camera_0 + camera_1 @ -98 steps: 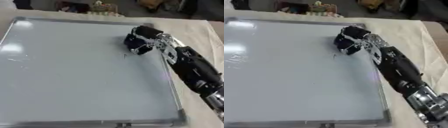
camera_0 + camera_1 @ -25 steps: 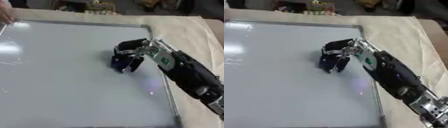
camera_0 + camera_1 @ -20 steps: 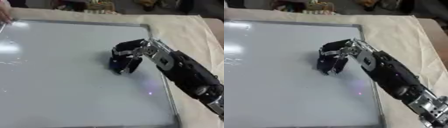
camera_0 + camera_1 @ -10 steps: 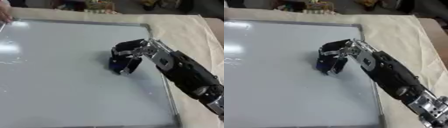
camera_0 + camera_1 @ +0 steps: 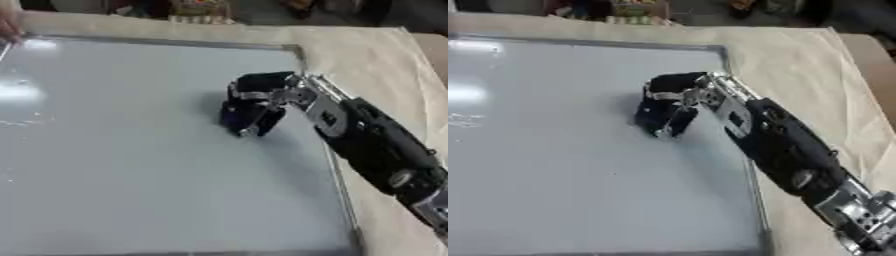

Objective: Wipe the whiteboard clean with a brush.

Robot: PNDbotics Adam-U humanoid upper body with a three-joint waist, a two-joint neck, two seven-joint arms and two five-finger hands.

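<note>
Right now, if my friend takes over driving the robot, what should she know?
Right hand: fingers curled round the dark brush, pressing it on the whiteboard, right of the middle.
Left hand: not in view.
A person's hand touches the board's far left corner.
Done: most of the board looks clean.
Left: faint marks show near the left edge; wipe there, and maybe a tiny speck lower down.

My right hand with the brush sits nearer and further left on the whiteboard than five seconds ago, away from its far right corner.
</note>
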